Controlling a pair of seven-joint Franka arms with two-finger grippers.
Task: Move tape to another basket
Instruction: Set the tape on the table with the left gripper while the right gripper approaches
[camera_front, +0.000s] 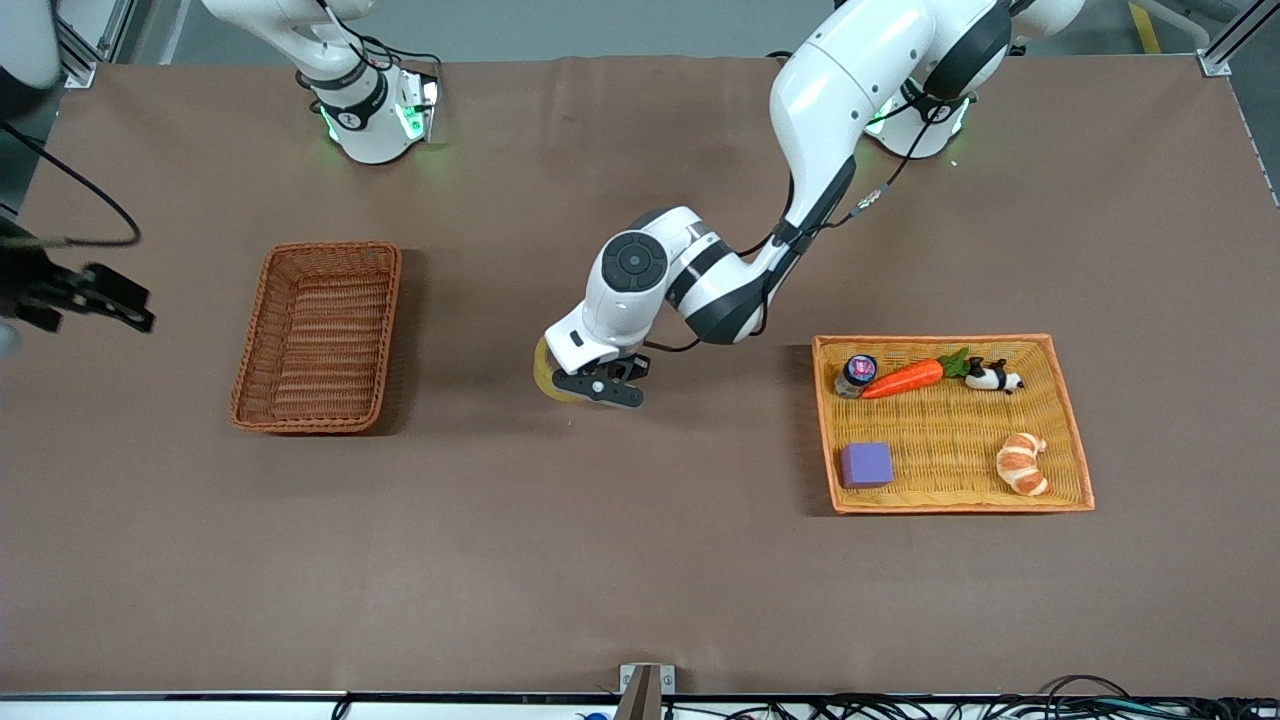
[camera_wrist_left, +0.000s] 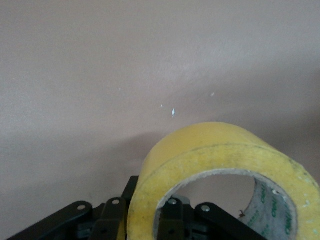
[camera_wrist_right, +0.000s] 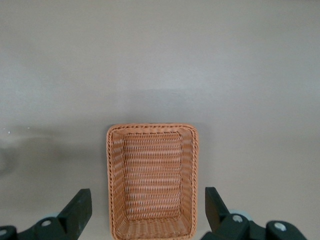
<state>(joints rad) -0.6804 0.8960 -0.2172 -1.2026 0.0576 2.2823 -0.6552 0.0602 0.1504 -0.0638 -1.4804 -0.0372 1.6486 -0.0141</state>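
Note:
The tape (camera_front: 546, 372), a yellowish roll, hangs over the bare table between the two woven containers. My left gripper (camera_front: 600, 388) is shut on it. In the left wrist view the tape (camera_wrist_left: 210, 150) stands on edge, and my left gripper (camera_wrist_left: 142, 220) pinches its wall, one finger outside the ring and one inside. The reddish-brown basket (camera_front: 315, 335) sits toward the right arm's end of the table with nothing in it. My right gripper (camera_front: 95, 298) is on the move, high beside the basket, at that same end. It is open (camera_wrist_right: 148, 210), with the basket (camera_wrist_right: 152, 180) showing between its fingers.
An orange-yellow tray (camera_front: 950, 440) lies toward the left arm's end. It holds a carrot (camera_front: 905, 378), a small jar (camera_front: 856, 374), a panda toy (camera_front: 992, 376), a purple cube (camera_front: 865, 465) and a croissant (camera_front: 1022, 463). Cables run along the table's near edge.

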